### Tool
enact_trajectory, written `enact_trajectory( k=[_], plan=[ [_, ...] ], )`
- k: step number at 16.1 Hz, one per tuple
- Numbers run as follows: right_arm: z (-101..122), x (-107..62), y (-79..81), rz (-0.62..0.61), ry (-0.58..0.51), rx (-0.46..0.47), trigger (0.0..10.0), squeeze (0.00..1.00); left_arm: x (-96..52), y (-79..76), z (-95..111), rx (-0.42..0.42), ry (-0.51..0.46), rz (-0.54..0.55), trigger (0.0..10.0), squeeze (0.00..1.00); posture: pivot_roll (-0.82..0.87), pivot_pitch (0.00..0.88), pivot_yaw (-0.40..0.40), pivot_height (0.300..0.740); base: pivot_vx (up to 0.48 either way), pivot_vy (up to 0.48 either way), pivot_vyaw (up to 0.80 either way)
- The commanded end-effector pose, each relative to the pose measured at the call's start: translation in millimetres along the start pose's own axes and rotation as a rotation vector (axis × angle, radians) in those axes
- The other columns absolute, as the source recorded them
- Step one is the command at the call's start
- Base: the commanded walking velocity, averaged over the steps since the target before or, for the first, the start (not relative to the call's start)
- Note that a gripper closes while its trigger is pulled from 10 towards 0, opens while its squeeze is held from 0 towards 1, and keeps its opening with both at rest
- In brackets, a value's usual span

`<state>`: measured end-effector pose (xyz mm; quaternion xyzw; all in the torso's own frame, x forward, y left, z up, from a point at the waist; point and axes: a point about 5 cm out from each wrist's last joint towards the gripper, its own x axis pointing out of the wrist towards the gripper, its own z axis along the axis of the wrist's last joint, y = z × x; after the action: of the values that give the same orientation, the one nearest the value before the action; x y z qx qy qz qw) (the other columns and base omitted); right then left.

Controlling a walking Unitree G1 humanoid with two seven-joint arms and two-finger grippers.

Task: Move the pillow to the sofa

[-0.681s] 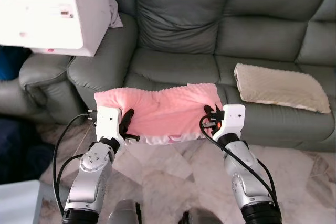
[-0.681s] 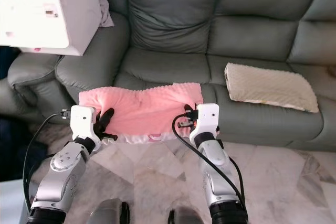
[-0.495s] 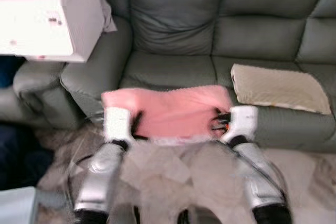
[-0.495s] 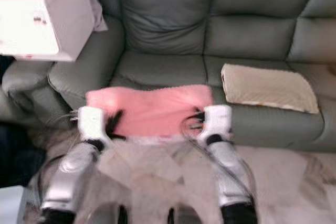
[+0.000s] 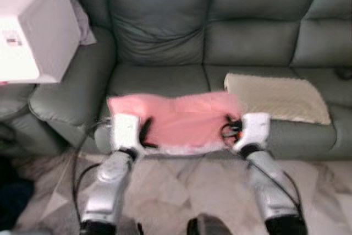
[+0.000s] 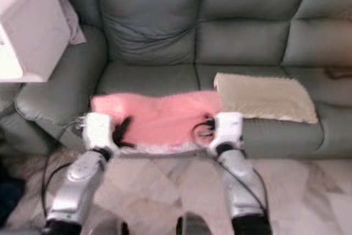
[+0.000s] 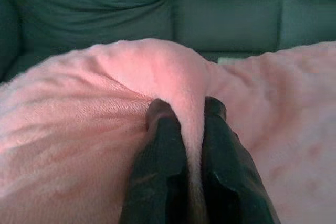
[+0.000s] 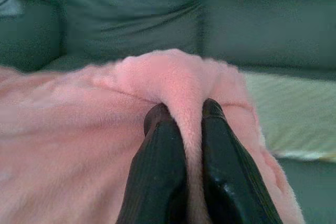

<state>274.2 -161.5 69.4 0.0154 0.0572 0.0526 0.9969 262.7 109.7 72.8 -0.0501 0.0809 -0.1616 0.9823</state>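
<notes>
A pink plush pillow (image 5: pixel 184 120) hangs stretched between two silver robot arms at the front edge of a grey-green sofa (image 5: pixel 165 31), over the seat cushion at the sofa's left end. The left claw (image 7: pixel 185 109) is clamped on a ridge of pink fabric at the pillow's 9 o'clock end, its two black fingers (image 7: pixel 160 145) pressed tight with the plush pinched between them. The right claw (image 8: pixel 182 109) is likewise clamped on a fold at the 3 o'clock end, the fabric bunched up between its fingers. The pillow's far edge lies against or just above the seat; the blur leaves it unclear which.

At 3 o'clock from the pink pillow, a beige textured cushion (image 5: pixel 275 94) lies flat on the middle seat, its near corner just beside the pillow's right end. At 10 o'clock, a large white box (image 5: pixel 33 31) stands by the sofa's armrest (image 5: pixel 71 103), with a pale cloth (image 5: pixel 81 23) tucked behind it. Below the arms, a marbled tile floor (image 5: pixel 187 185) spreads at 6 o'clock.
</notes>
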Motion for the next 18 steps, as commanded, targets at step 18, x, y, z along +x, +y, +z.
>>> enact_trajectory(
  k=[18],
  plan=[
    [1.2,3.3,13.1,0.040,-0.005,0.006,10.0,0.00,1.0,11.8,8.6,0.035,-0.023,0.050,10.0,0.00,-0.01,0.108,-0.036,0.740,0.314,0.114,0.00]
  ],
)
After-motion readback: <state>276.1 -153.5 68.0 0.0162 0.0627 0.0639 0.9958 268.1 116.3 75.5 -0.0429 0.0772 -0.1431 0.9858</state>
